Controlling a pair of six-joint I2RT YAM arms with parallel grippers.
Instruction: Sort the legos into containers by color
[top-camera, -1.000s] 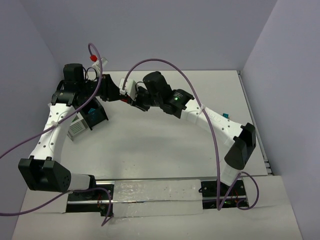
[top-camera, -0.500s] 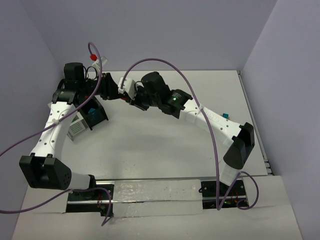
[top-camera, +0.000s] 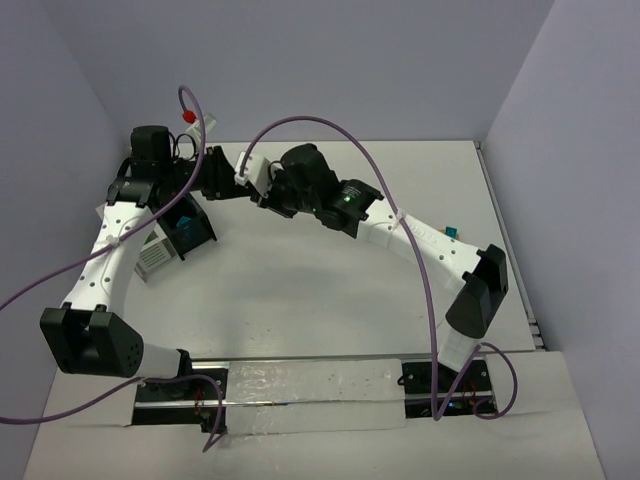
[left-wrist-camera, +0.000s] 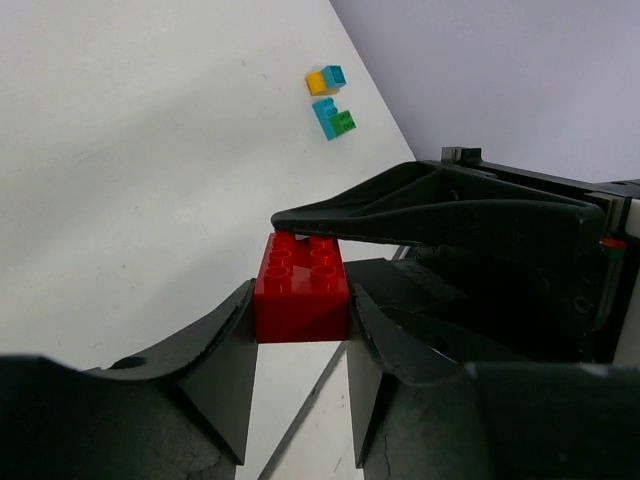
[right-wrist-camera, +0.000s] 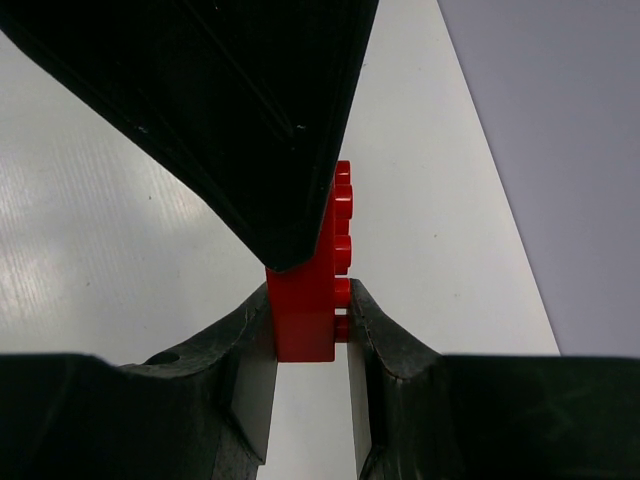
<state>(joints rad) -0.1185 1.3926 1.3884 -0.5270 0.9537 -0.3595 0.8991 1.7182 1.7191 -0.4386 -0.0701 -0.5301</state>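
Note:
Both grippers are shut on one red lego brick (left-wrist-camera: 301, 288) high above the table at the back left. In the left wrist view my left gripper (left-wrist-camera: 300, 305) pinches its sides, with a right finger (left-wrist-camera: 440, 215) lying across its studs. In the right wrist view my right gripper (right-wrist-camera: 310, 300) pinches its lower end (right-wrist-camera: 302, 320), and a left finger (right-wrist-camera: 250, 110) covers its upper part. In the top view the grippers meet (top-camera: 228, 178) and hide the brick. The containers, a black bin (top-camera: 192, 228) and a white slatted bin (top-camera: 153, 254), sit below the left arm.
Small orange and cyan legos (left-wrist-camera: 325, 79) and a teal-and-green pair (left-wrist-camera: 334, 120) lie on the white table. A teal lego (top-camera: 451, 232) lies beside the right arm. Purple cables arch over both arms. Walls stand close at the back and on both sides.
The right gripper has moved slightly left, still meeting the left gripper at the brick. The left arm has shifted only slightly.

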